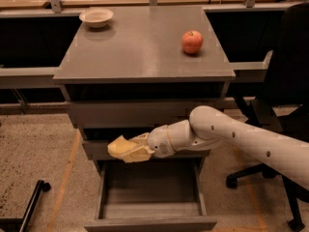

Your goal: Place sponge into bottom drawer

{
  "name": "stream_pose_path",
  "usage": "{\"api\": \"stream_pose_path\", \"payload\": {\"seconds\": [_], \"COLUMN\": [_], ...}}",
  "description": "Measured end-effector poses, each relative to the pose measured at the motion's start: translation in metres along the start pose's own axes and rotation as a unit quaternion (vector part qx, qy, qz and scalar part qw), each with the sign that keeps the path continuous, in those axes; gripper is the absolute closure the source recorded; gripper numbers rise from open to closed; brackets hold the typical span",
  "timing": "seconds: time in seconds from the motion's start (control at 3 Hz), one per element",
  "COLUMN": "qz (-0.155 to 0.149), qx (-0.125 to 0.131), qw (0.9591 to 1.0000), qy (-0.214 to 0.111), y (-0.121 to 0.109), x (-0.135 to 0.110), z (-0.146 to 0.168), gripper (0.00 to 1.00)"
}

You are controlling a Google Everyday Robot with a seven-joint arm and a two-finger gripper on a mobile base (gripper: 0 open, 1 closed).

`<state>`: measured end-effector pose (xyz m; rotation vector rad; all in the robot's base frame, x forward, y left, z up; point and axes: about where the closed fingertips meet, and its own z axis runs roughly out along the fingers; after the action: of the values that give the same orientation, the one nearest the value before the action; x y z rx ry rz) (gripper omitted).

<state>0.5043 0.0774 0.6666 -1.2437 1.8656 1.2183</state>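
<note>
The pale yellow sponge is held in my gripper, in front of the middle drawer and just above the left part of the open bottom drawer. My white arm reaches in from the right. The bottom drawer is pulled out, and its grey inside holds nothing that I can see. The gripper's flat yellowish fingers are closed around the sponge.
A red apple sits on the right of the grey cabinet top. A white bowl sits at its back left. A black office chair stands at the right. A black bar with a wheel lies on the floor at the left.
</note>
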Motion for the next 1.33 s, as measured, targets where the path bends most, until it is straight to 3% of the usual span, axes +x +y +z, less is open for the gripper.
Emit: {"api": "stream_pose_path", "payload": {"seconds": [0.67,1.33], "qz": [-0.002,0.019], "qx": [0.005,0.017], "qw": [0.9994,0.9992], "qy": [0.033,0.029], "y": [-0.013,-0.043], "x": [0.037,0.098], "z": [0.016,0.023], "gripper": [1.00,1.00]}}
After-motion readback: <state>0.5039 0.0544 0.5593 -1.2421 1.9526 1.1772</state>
